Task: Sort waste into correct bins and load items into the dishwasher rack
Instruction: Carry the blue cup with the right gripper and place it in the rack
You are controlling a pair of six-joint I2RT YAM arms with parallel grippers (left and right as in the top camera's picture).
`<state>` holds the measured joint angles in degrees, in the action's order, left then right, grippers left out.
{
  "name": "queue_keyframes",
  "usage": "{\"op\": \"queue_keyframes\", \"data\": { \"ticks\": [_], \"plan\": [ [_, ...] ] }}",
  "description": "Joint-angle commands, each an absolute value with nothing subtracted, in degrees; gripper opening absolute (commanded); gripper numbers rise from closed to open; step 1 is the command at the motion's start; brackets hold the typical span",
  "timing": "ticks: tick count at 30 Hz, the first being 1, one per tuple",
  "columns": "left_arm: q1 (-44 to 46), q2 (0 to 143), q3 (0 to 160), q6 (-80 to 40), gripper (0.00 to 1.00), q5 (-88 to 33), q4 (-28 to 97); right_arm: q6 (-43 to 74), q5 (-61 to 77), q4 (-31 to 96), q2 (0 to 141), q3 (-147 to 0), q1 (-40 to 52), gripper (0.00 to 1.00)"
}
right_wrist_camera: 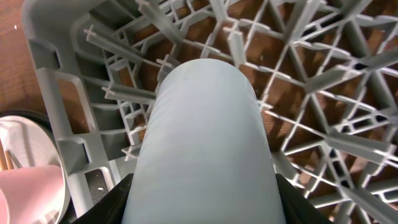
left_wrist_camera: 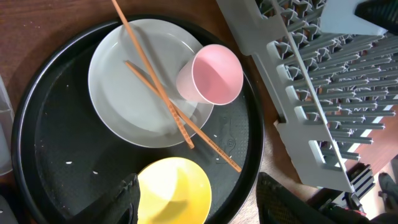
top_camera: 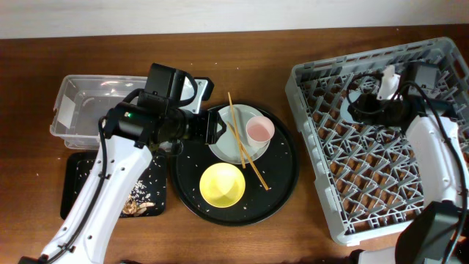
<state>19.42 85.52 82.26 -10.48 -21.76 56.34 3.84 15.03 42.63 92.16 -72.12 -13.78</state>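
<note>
Light blue cup (right_wrist_camera: 205,137) in right gripper (right_wrist_camera: 205,202)

The overhead view looks straight down on the table (top_camera: 249,66) from well above. It takes in the clear tub (top_camera: 95,79) at left, the round black tray (top_camera: 282,172) in the middle and most of the dishwasher rack (top_camera: 366,169) at right.

The left wrist view looks down on that tray from much nearer, with the left end effector (left_wrist_camera: 199,205) at its bottom edge and the rack's near wall at right. With the overhead it shares the pale plate (left_wrist_camera: 124,93), pink cup (left_wrist_camera: 214,74), chopsticks (left_wrist_camera: 161,99) and yellow bowl (left_wrist_camera: 177,190).

The right wrist view sits very close above the rack's grid, looking along the light blue cup (right_wrist_camera: 205,143), which fills its lower middle. Plate and pink cup show at its left edge.
</note>
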Motion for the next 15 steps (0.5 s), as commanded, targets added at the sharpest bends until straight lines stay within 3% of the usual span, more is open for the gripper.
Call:
{"op": "queue_keyframes", "data": {
  "ticks": [1,5,7,8,10,12,15],
  "plan": [
    [19.4,85.9,81.6,-10.2,0.59,-21.1,56.2,3.2,14.5,42.1,94.0,-73.2,-11.8,0.4],
    [19.4,85.9,81.6,-10.2,0.59,-21.1,56.2,3.2,10.7,42.1,94.5,-73.2,-11.0,0.41],
    [19.4,85.9,81.6,-10.2,0.59,-21.1,56.2,3.2,8.6,42.0,94.5,-73.2,-11.0,0.52],
    [19.4,85.9,81.6,-10.2,0.59,-21.1,56.2,3.2,8.1,41.8,94.5,-73.2,-10.9,0.63],
    [19.4,85.9,81.6,-10.2,0.59,-21.1,56.2,3.2,8.2,41.3,94.5,-73.2,-10.9,0.72],
    [19.4,85.9,81.6,-10.2,0.59,-21.1,56.2,3.2,8.2,40.7,94.5,-73.2,-10.9,0.78],
    [19.4,85.9,81.6,-10.2,0.59,-21.1,56.2,3.2,8.3,40.3,94.5,-73.6,-10.9,0.8]
  ]
}}
